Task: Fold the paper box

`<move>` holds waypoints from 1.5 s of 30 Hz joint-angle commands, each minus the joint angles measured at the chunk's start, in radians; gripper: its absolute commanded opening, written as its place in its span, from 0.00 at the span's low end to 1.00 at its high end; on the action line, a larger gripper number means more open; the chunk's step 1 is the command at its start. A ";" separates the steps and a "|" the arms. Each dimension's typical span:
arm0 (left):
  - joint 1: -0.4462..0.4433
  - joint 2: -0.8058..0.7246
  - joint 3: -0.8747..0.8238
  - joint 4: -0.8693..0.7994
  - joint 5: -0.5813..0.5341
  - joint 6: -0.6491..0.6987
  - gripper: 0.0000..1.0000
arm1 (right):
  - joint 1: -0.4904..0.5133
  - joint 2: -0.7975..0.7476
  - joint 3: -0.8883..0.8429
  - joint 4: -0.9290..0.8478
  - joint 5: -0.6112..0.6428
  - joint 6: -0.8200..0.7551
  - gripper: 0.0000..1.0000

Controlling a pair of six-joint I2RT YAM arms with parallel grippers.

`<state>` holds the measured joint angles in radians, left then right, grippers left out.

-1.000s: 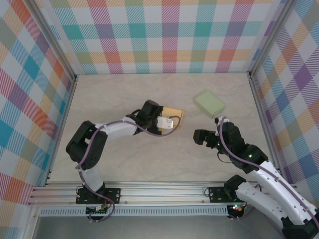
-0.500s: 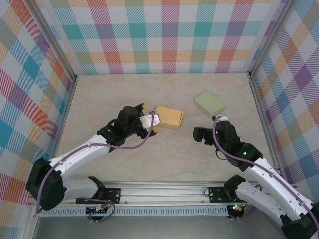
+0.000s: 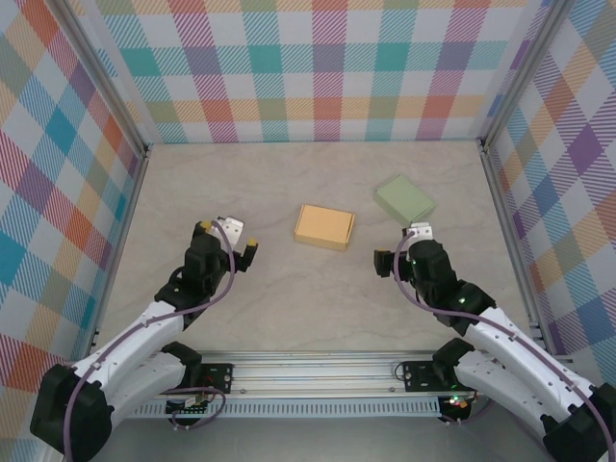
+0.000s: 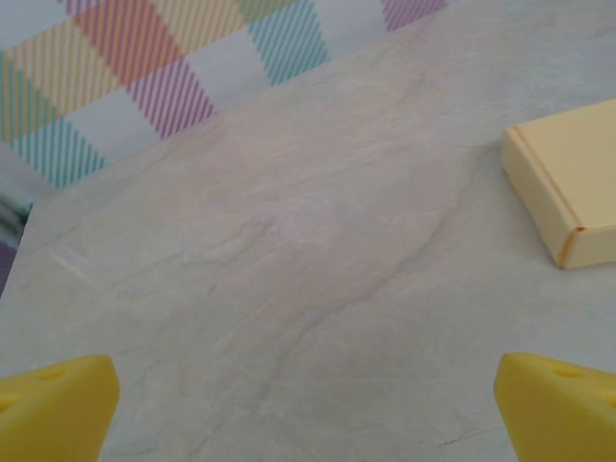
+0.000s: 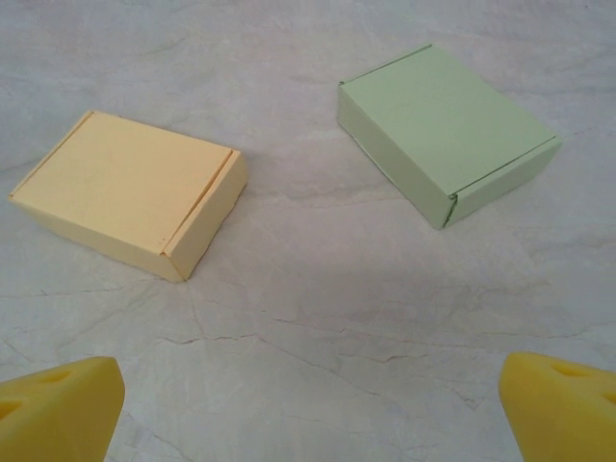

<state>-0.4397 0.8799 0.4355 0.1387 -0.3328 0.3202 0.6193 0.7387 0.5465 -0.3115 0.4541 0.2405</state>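
A closed orange paper box [image 3: 324, 226] lies flat mid-table, also seen at the right edge of the left wrist view as the orange box [image 4: 568, 178] and in the right wrist view as the orange box [image 5: 130, 190]. A closed green paper box [image 3: 405, 200] lies to its right; the right wrist view has this green box [image 5: 445, 130] at upper right. My left gripper [image 3: 228, 241] stands open well left of the orange box, with bare table between its yellow fingertips [image 4: 53, 416]. My right gripper [image 3: 397, 252] stands open below the green box, holding nothing; its yellow fingertips [image 5: 563, 409] frame bare table.
Plaid walls [image 3: 308, 67] enclose the marble-patterned table [image 3: 289, 308] on three sides. An aluminium rail [image 3: 308, 371] runs along the near edge by the arm bases.
My left gripper drew back left and up from the orange box. The orange box now lies uncovered. The right gripper shifted only slightly.
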 commanded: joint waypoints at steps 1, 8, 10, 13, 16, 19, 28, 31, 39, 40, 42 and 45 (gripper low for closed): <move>0.039 -0.053 -0.058 0.091 -0.098 -0.097 1.00 | 0.004 0.004 -0.031 0.099 0.038 -0.085 1.00; 0.117 -0.134 -0.192 0.197 -0.098 -0.207 1.00 | -0.015 0.008 -0.141 0.363 0.071 -0.253 1.00; 0.136 -0.114 -0.202 0.210 -0.100 -0.235 1.00 | -0.040 0.028 -0.166 0.447 0.068 -0.286 1.00; 0.159 -0.069 -0.215 0.257 -0.097 -0.257 1.00 | -0.120 0.085 -0.180 0.520 0.026 -0.291 1.00; 0.181 -0.018 -0.224 0.311 -0.032 -0.251 1.00 | -0.209 0.160 -0.188 0.589 -0.034 -0.297 1.00; 0.192 0.036 -0.224 0.368 0.014 -0.220 1.00 | -0.278 0.237 -0.199 0.666 -0.091 -0.304 1.00; 0.262 0.235 -0.247 0.608 0.093 -0.232 1.00 | -0.411 0.368 -0.224 0.868 -0.220 -0.331 1.00; 0.265 0.297 -0.269 0.726 0.148 -0.216 1.00 | -0.461 0.389 -0.237 0.922 -0.261 -0.322 1.00; 0.261 0.375 -0.294 0.876 0.292 -0.175 1.00 | -0.550 0.461 -0.269 1.058 -0.353 -0.270 1.00; 0.257 0.376 -0.289 0.870 0.289 -0.172 1.00 | -0.551 0.472 -0.270 1.065 -0.363 -0.271 1.00; 0.257 0.392 -0.274 0.856 0.283 -0.164 1.00 | -0.552 0.484 -0.273 1.084 -0.395 -0.275 1.00; 0.257 0.528 -0.258 0.971 0.227 -0.162 1.00 | -0.552 0.518 -0.275 1.116 -0.437 -0.280 1.00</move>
<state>-0.1909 1.3167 0.1535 0.9936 -0.0872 0.1402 0.0715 1.2346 0.2859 0.7158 0.0895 -0.0418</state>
